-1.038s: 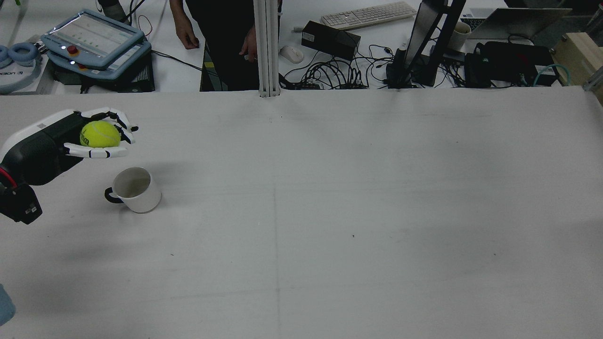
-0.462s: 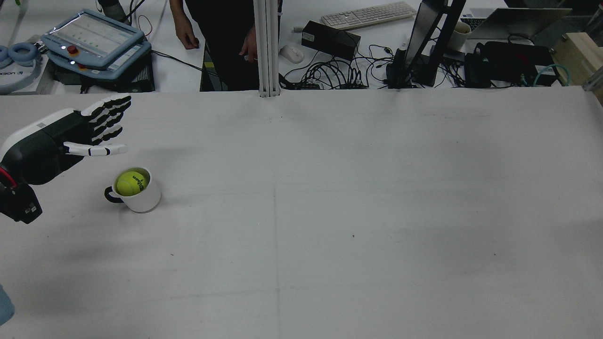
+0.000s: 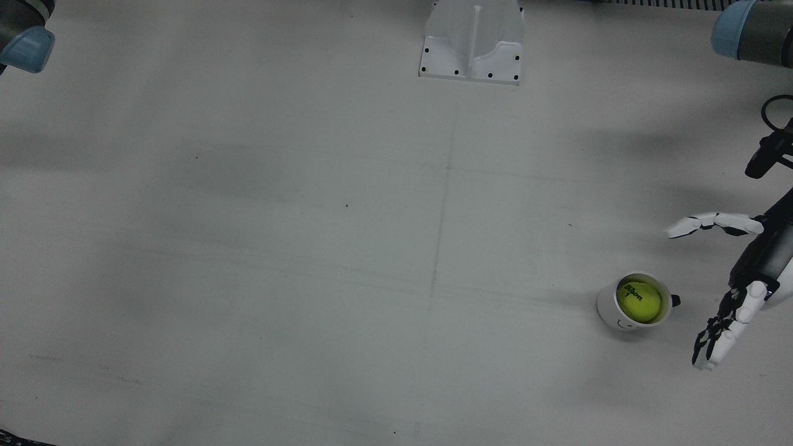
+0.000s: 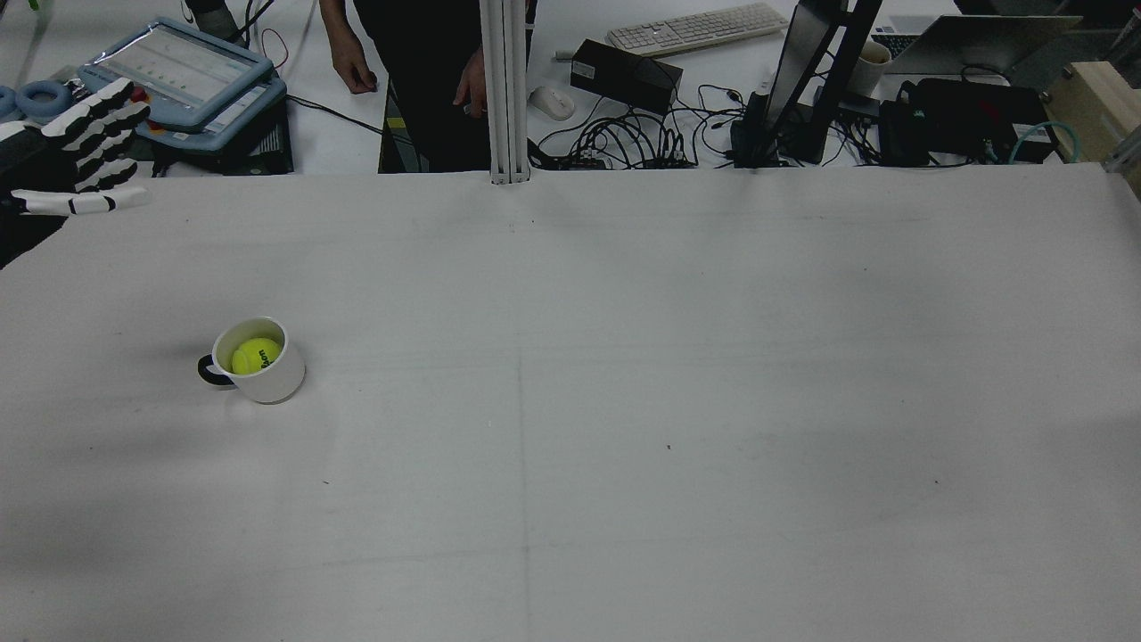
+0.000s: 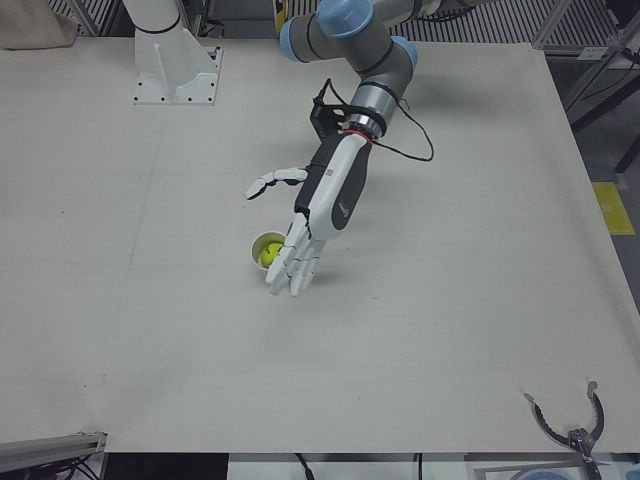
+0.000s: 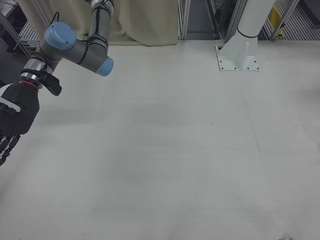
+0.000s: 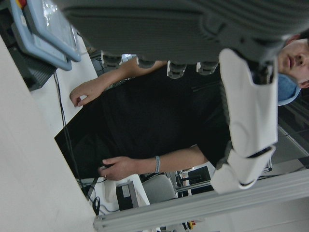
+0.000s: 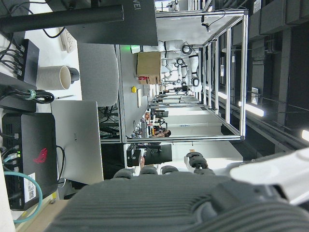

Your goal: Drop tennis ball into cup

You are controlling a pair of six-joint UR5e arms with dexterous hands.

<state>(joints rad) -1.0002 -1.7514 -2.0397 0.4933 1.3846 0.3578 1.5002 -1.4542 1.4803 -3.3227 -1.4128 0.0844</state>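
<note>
Rear view shows the tennis ball (image 4: 257, 355) inside the cup (image 4: 267, 382). The left hand (image 4: 85, 152), released and empty, could knock the cup if lowered carelessly.

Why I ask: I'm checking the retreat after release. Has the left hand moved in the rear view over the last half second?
Yes. The left hand has drawn back toward the view's upper left, away from the cup, which holds the tennis ball.
</note>
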